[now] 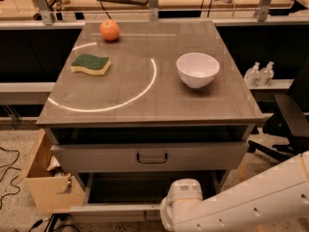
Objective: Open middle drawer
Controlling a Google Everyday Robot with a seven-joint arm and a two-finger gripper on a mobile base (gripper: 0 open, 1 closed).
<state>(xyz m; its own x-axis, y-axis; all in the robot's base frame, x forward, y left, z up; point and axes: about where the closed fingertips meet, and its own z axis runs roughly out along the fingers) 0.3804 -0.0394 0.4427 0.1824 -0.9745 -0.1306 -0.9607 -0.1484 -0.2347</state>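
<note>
The middle drawer [96, 157] is a wide grey front panel under the table top, with a small dark loop handle [151, 157] at its centre. A dark gap runs along above its front. Below it the bottom drawer [116, 211] is pulled out and shows a dark inside. My white arm [251, 202] comes in from the lower right. Its rounded end joint [181, 204] sits in front of the bottom drawer, below and right of the handle. My gripper is out of view under the end joint.
On the table top [145, 105] lie an orange [109, 30], a green-and-yellow sponge [91, 64] and a white bowl [197, 69]. A cardboard box [43, 185] stands on the floor at the left. A black chair [289, 115] is at the right.
</note>
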